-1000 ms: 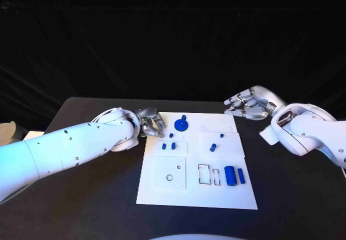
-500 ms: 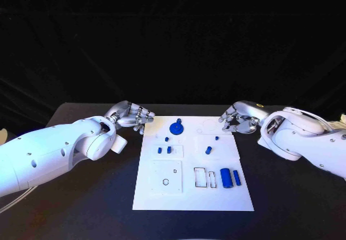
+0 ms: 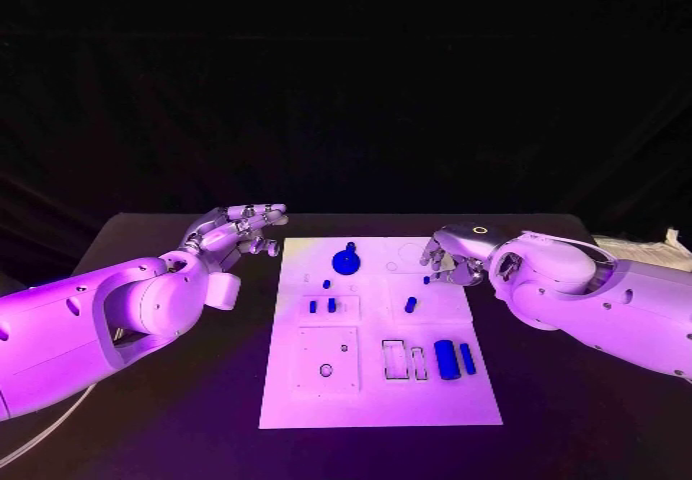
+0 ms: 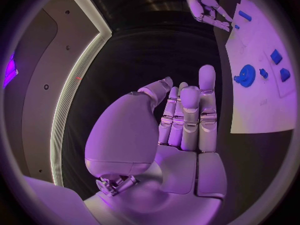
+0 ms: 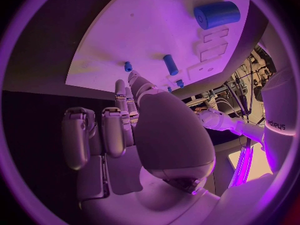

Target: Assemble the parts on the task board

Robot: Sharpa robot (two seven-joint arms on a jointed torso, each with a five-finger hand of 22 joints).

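The white task board lies mid-table. On it are a blue gear at the far end, several small blue pegs in the middle, and a thick blue cylinder beside a thin one near the right edge. My left hand hovers off the board's far left corner, fingers straight and together, holding nothing; the left wrist view shows it beside the board and gear. My right hand hangs over the far right corner, fingers loosely bent, with nothing in it.
The black table spreads around the board on every side. A pale crumpled thing lies at the table's far right edge. In the right wrist view the thick cylinder and a peg lie beyond the fingers.
The camera has shifted. My left hand has drawn away from the board's left edge and stretched its fingers out. My right hand has come in over the board's far right corner.
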